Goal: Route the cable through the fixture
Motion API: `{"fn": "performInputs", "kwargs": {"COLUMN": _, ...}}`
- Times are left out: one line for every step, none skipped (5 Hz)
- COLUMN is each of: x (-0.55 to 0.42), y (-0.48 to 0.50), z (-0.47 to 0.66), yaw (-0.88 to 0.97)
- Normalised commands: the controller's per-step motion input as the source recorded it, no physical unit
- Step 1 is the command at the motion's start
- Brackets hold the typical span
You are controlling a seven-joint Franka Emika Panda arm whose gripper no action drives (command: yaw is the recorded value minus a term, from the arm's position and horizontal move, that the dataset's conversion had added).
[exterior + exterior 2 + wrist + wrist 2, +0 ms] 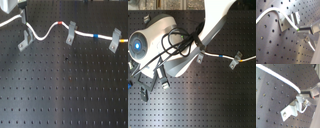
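Observation:
A white cable [47,30] runs across the black perforated board in the first exterior view. It carries a red mark [60,23] and a blue mark [95,36]. It passes the middle metal clip [71,33] and the right clip [115,41]. The left clip [25,39] stands by the cable's bend; whether the cable sits in it I cannot tell. My gripper [23,15] is at the far left, shut on the cable. In the first wrist view the cable [286,16] passes above the clip [288,23] and ends in my fingers [307,29]. In the second wrist view the cable [281,78] lies above the clip [293,109].
In the second exterior view the white arm [213,30] with black hoses covers the board's left and middle. The middle clip, the right clip [233,61] and part of the cable [220,55] show there. The board [65,90] is a grid of holes.

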Motion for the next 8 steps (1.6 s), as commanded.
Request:
{"fn": "performInputs", "kwargs": {"x": 0.140, "y": 0.049, "z": -0.38, "yaw": 0.18}}
{"fn": "performInputs", "kwargs": {"x": 0.201, "y": 0.106, "z": -0.35, "yaw": 0.24}}
{"fn": "performInputs", "kwargs": {"x": 0.177, "y": 0.182, "z": -0.17, "yaw": 0.22}}
{"fn": "performInputs", "kwargs": {"x": -0.054, "y": 0.293, "z": 0.06, "yaw": 0.35}}
{"fn": "performInputs", "kwargs": {"x": 0.000, "y": 0.000, "z": 0.00, "yaw": 0.11}}
{"fn": "performInputs", "kwargs": {"x": -0.102, "y": 0.088, "z": 0.34, "yaw": 0.16}}
{"fn": "performInputs", "kwargs": {"x": -0.089, "y": 0.129, "z": 0.36, "yaw": 0.30}}
{"fn": "performInputs", "kwargs": {"x": -0.110, "y": 0.154, "z": 0.16, "yaw": 0.42}}
